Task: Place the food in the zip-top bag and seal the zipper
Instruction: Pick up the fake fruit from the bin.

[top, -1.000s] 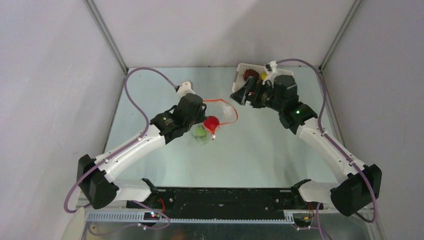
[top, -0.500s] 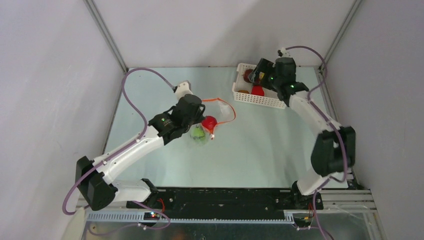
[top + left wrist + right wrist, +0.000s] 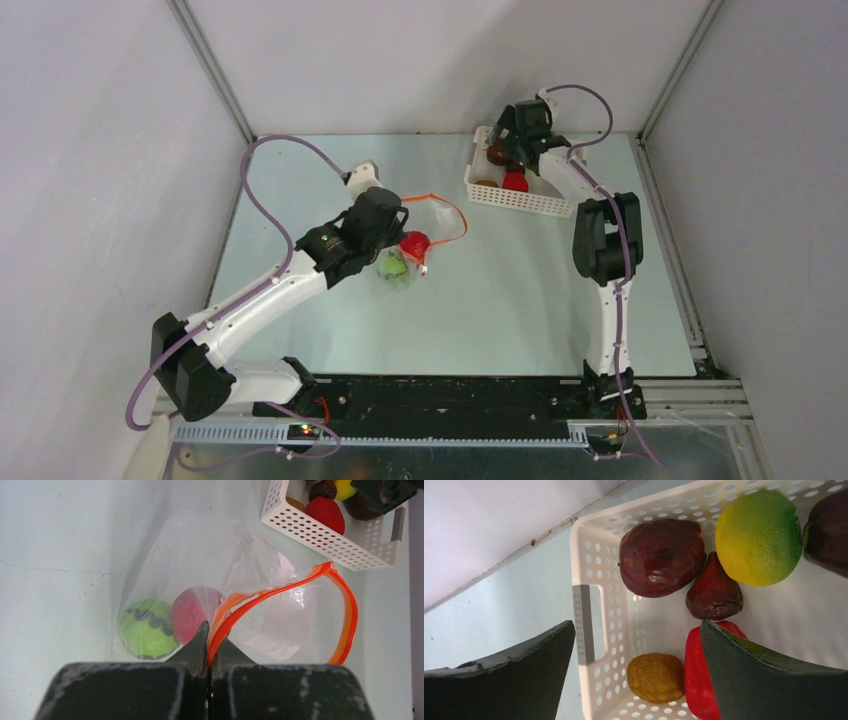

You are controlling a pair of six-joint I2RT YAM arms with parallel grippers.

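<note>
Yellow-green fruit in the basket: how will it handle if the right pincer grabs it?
It probably rolls easily: the yellow-green fruit looks round. Its pebbled skin should give some grip, so it is likely not slippery. Crowded by the maroon fruits, it may nudge them when lifted.

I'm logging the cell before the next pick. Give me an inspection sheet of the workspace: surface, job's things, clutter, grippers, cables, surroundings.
Surface: pale green table, with faint scuffs.
Job's things: clear bag lying on the table with its mouth open, zipper unsealed; a green ball and a red ball are inside. More fruit sits in the white basket, including a yellow-green fruit.
Clutter: nothing seen.
Grippers: left gripper shut on the zipper; right gripper open above the basket, empty.
Cables: purple cables loop along both arms, clear of the bag.
Surroundings: grey walls and metal frame posts.
</note>
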